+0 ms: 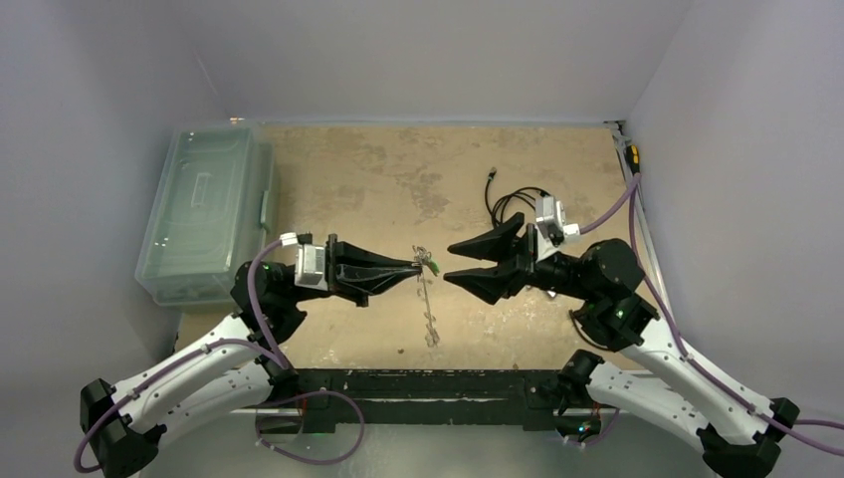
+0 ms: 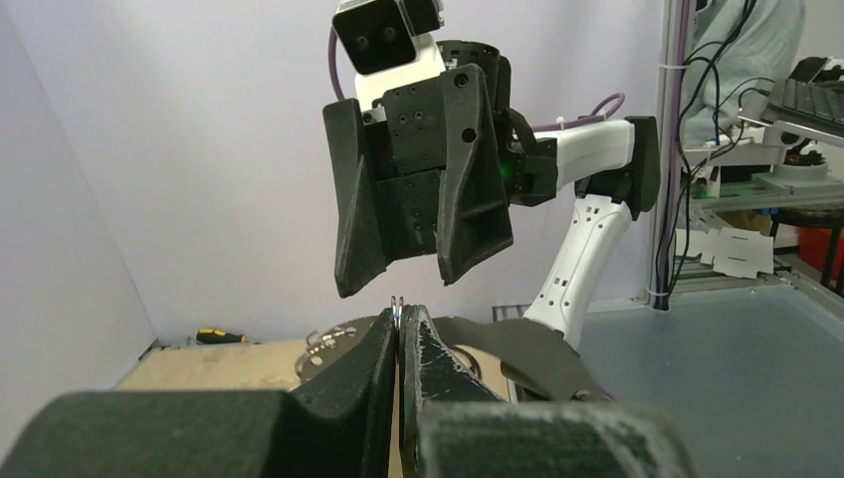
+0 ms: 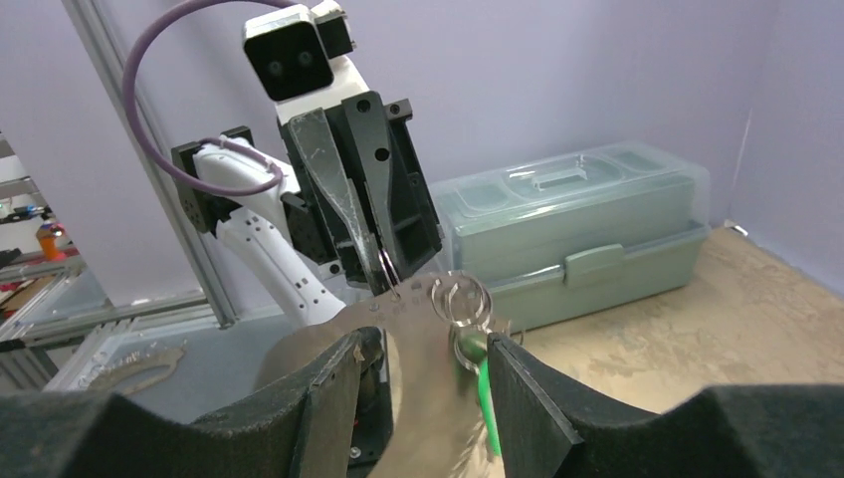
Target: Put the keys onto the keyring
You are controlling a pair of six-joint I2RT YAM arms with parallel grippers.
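Left gripper was pinched fully shut on the thin wire of what looked like the keyring, held up off the table and pointed at the other arm, probably to give it a steady target in mid-air. A green-headed key and a couple of small split rings dangled just beside the pinch. Right gripper faced it tip to tip, very near, jaws about half spread and clamping nothing I could see, likely lined up to take the key or the ring. A pale silvery flat piece sat between its fingers in the wrist view, too blurred to name. Other keys: couldn't spot them. Clear lidded toolbox far left, black cable behind the right arm, both well apart from the action.
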